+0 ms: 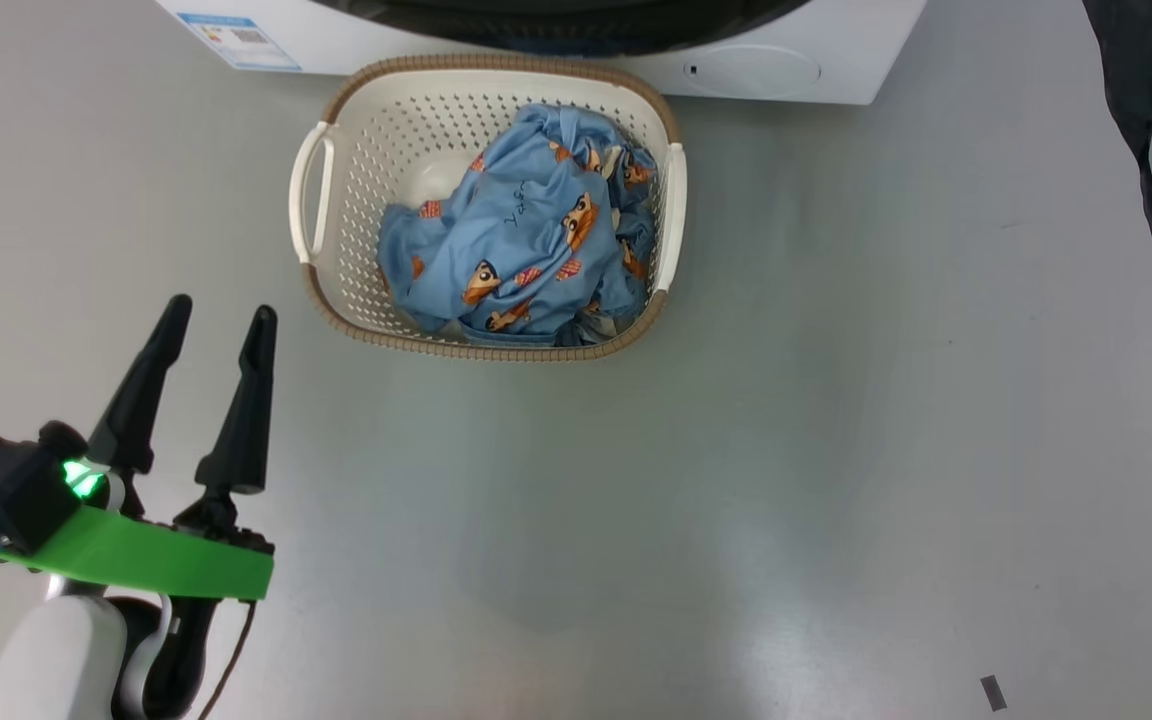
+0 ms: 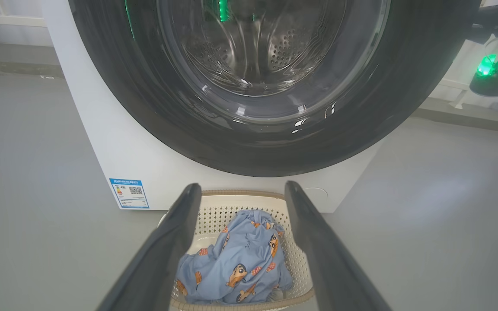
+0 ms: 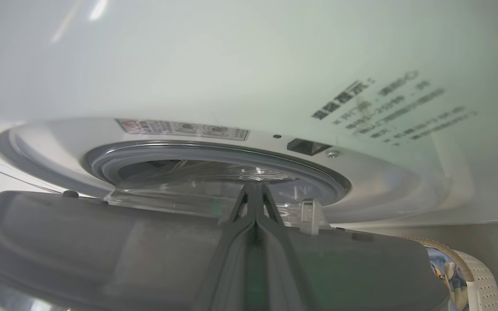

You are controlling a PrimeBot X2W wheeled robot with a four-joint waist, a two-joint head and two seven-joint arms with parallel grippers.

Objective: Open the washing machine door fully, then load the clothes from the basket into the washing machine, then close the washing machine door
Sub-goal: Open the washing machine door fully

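Presently itemised. Washing machine (image 2: 102,142): white, standing on the grey floor (image 1: 736,450). Washing machine door (image 2: 188,121): glossy black with a glass bowl, slightly ajar, a gap between its inner face and the grey seal (image 3: 102,162). Basket (image 1: 386,130): upright on the floor just before the machine's lower front edge. Clothes (image 1: 526,240): light blue, heaped inside the basket. Left gripper (image 1: 221,306): fingers spread wide, empty, over bare floor, apart from the basket's near left corner. Right gripper (image 3: 255,188): fingers pressed together, nothing between them, tips at the door's gap.
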